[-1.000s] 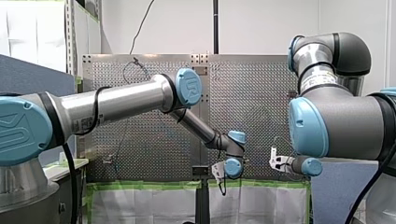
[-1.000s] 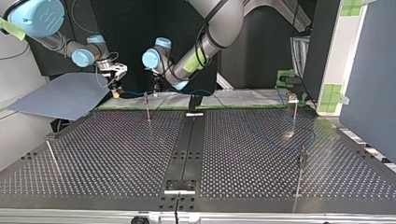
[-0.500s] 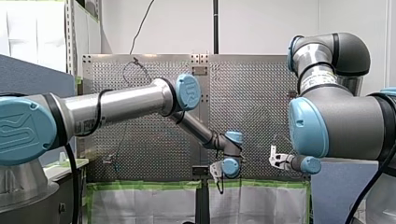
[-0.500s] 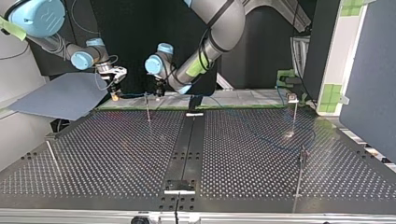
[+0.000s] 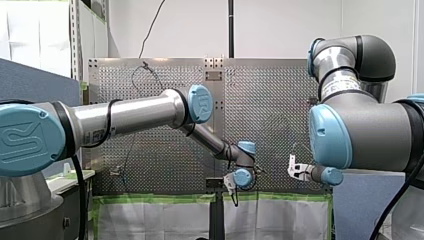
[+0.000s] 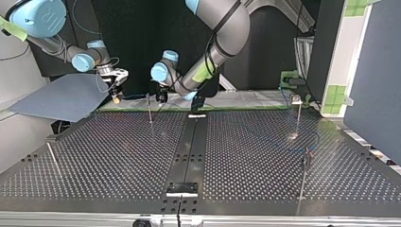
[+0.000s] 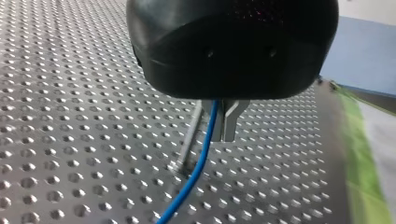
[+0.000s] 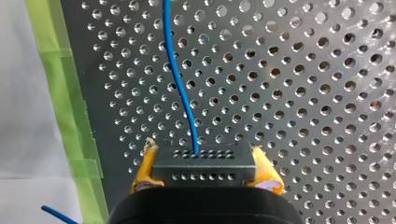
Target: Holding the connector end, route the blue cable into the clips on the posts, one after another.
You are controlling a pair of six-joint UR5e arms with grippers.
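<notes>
Clamping the grey connector (image 8: 204,168) between its yellow pads (image 8: 142,170), my right gripper (image 8: 203,154) holds it just above the perforated desk (image 8: 303,93). The blue cable (image 8: 180,84) leaves the connector's face and runs straight ahead of the gripper. Green tape (image 8: 60,93) edges the desk beside it.

In the top view this gripper (image 6: 116,94) hangs at about 11 o'clock of the desk. My left gripper (image 6: 161,97) is near it, toward 12 o'clock, with a thin post (image 6: 149,108) standing between the two.

The left wrist view shows my left gripper's metal fingers (image 7: 229,121) drawn narrow on the cable (image 7: 196,168), which slides out between them and drops toward the desk just beside that post (image 7: 190,140).

A second post (image 6: 298,113) stands at 2 o'clock of the desk in the top view, and a third post (image 6: 304,177) at 4 o'clock, both well apart from the grippers
</notes>
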